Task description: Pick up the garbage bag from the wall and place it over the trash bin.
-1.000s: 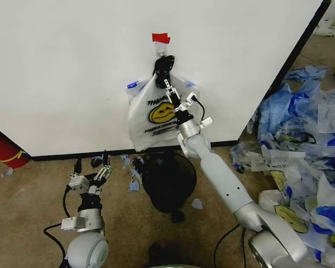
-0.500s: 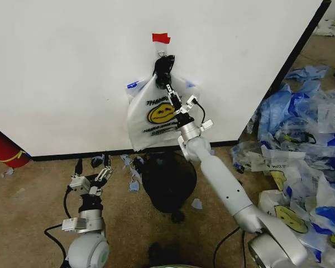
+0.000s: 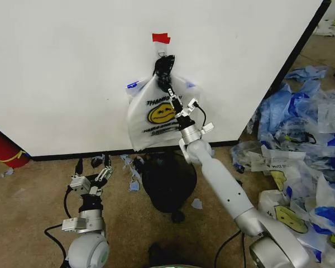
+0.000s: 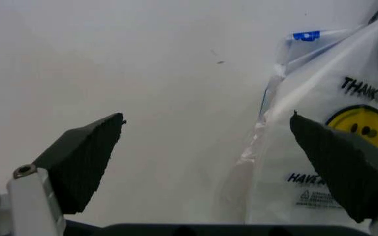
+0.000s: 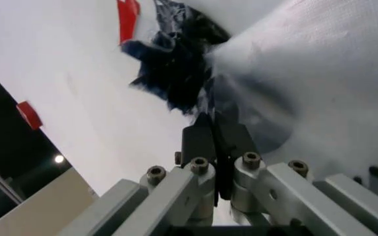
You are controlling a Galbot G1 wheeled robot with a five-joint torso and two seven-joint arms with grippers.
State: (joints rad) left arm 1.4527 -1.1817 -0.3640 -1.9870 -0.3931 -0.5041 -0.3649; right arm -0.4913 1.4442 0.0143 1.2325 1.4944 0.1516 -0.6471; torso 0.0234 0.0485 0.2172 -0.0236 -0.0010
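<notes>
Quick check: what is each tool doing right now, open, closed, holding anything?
Left tool: open, empty, well above the floor, facing the wall.
Right tool: shut on the garbage bag just below its bunched dark handles, with the bag hanging on the wall.

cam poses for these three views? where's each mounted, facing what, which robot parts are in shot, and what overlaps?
Head: on the head, looking forward and down at the wall, garbage bag and trash bin; both arms visible, left gripper lower, right gripper raised at the bag.
Left wrist: faces the wall; own open fingers frame mostly bare wall, with the bag at right.
Right wrist: looks along shut fingers pinching the bag below its dark knotted top.
Shared: bag and wall in all three.
</notes>
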